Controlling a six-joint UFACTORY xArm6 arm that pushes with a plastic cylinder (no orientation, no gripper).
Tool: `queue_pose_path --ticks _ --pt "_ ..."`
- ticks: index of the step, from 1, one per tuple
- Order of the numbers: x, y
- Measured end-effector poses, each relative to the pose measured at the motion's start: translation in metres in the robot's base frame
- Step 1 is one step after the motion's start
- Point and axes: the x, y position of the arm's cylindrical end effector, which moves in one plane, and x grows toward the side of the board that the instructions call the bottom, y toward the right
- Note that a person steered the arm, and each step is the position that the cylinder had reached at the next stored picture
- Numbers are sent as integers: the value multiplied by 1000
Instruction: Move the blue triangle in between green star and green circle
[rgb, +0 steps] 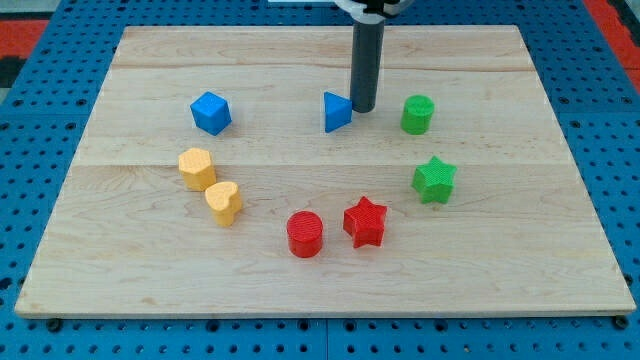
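One blue triangle (337, 112) sits just left of my tip (363, 108), w/ no gripper to open or shut, so I'd circle to its upper-left & push down-right btwn green circle (417, 114) & green star (434, 179).

Bright, even light on the pale wooden board (320, 270), soft short shadows under blocks, sharp focus, no glare.
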Motion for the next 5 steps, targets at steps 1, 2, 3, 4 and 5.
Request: queue_pose_path --ticks 1,2,3,4,5 --pt "-42 -19" --pt "-35 -29" --pt "-22 -59" --pt "-16 -92" --pt "13 -45"
